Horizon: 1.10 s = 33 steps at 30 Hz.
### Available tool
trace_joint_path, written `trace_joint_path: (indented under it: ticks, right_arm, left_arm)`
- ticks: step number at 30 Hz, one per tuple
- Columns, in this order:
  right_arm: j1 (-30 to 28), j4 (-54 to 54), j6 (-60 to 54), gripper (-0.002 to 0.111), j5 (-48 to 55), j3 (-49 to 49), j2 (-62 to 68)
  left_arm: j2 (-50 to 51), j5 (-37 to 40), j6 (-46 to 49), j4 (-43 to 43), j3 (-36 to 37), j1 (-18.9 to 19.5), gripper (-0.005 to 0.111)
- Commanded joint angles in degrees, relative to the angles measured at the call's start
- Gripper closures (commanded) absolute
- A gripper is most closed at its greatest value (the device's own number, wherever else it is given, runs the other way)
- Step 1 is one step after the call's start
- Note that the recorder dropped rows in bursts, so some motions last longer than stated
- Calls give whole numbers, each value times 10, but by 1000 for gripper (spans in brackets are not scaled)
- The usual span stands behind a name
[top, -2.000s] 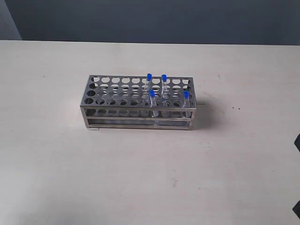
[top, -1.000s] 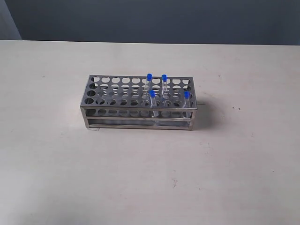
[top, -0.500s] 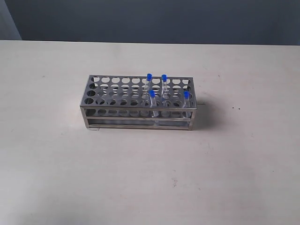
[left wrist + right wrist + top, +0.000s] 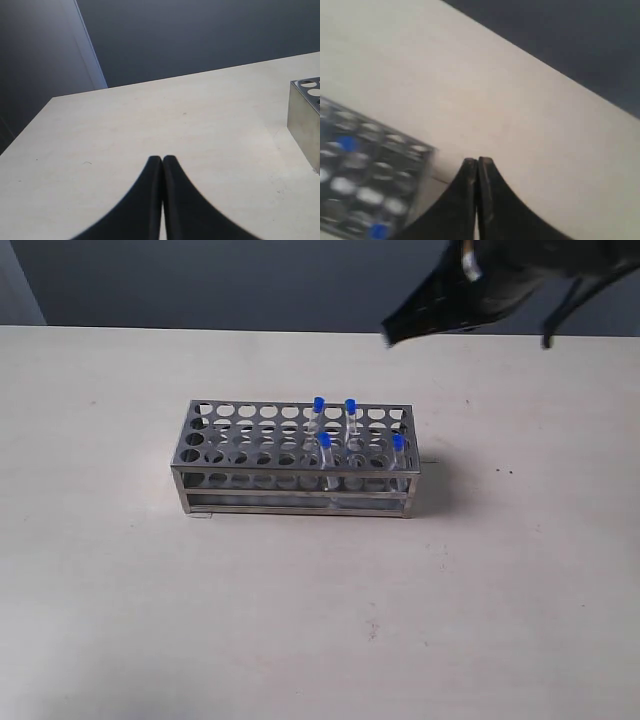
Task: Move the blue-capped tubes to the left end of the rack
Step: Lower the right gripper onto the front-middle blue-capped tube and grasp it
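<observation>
The steel rack (image 4: 250,475) stands mid-table. Several blue-capped tubes sit in its right half: two in the back rows (image 4: 317,410) (image 4: 350,411) and two nearer the front (image 4: 325,452) (image 4: 397,450). My right gripper (image 4: 390,337) hangs high above the table beyond the rack's right end, shut and empty. The right wrist view shows its tips (image 4: 478,161) closed, with the blurred rack (image 4: 405,155) and blue caps (image 4: 347,144) beside them. My left gripper (image 4: 162,158) is shut with nothing in it, over bare table, the rack's end (image 4: 304,115) off to one side.
The pale table (image 4: 300,610) stretches all round the rack. A dark wall (image 4: 250,280) runs behind the table's far edge. The right arm (image 4: 520,280) crosses the upper right of the exterior view.
The right arm has swung into the exterior view at the top right, where nothing showed before. Rack and tubes have not moved.
</observation>
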Motion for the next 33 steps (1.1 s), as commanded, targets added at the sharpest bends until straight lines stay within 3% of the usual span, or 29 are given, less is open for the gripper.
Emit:
trace_joint_path:
  ticks: [1, 3, 7, 9, 16, 25, 27, 28, 29, 30, 33]
  right_arm:
    - [55, 72, -9, 106, -77, -7, 38]
    - [77, 77, -14, 97, -78, -7, 56]
    - [100, 77, -15, 69, -60, -7, 81]
    - [103, 77, -15, 62, -56, -7, 91]
    - [105, 69, -11, 61, -29, -7, 133]
    - [105, 76, 4, 61, -70, -7, 163]
    - [105, 73, 5, 64, -84, -7, 174]
    - [105, 70, 5, 73, -85, -7, 178]
    - [105, 69, 5, 92, -82, -7, 181]
    - [105, 69, 5, 104, -80, -7, 181]
    - [106, 69, 5, 108, -58, -10, 178]
  left_arm:
    - [3, -7, -2, 3, -1, -1, 106]
    - [3, -7, -2, 3, -1, -1, 106]
    - [3, -7, -2, 3, -1, -1, 106]
    - [3, -7, -2, 3, -1, -1, 106]
    - [3, -7, -2, 3, -1, -1, 106]
    - [3, -7, -2, 3, -1, -1, 106]
    - [3, -7, -2, 3, -1, -1, 106]
    - [3, -7, -2, 3, -1, -1, 106]
    - [3, -7, -2, 3, -1, -1, 106]
    - [3, -7, -2, 3, -1, -1, 106]
    - [3, -7, -2, 3, -1, -1, 106]
